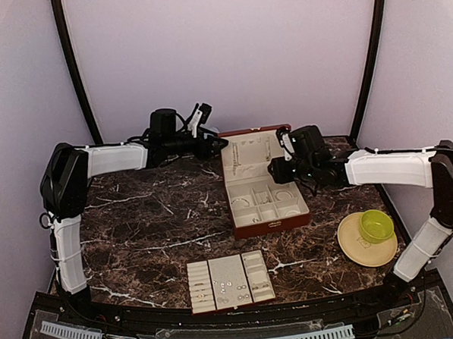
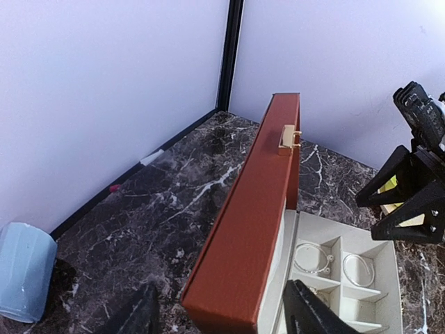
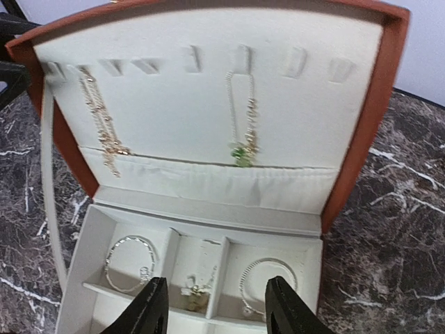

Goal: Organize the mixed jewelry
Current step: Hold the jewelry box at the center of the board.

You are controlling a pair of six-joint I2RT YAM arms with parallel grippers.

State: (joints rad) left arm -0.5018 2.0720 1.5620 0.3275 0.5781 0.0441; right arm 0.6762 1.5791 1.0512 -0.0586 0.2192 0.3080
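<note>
Tray (image 1: 230,282) at near edge; both claws (image 2: 219,313) (image 3: 212,306) apart, empty, flanking box (image 1: 261,187).

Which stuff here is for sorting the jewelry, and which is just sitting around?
For the job:
jewelry box
tray
necklaces
bracelets
small pieces

Just sitting around:
yellow plate
green bowl
</note>
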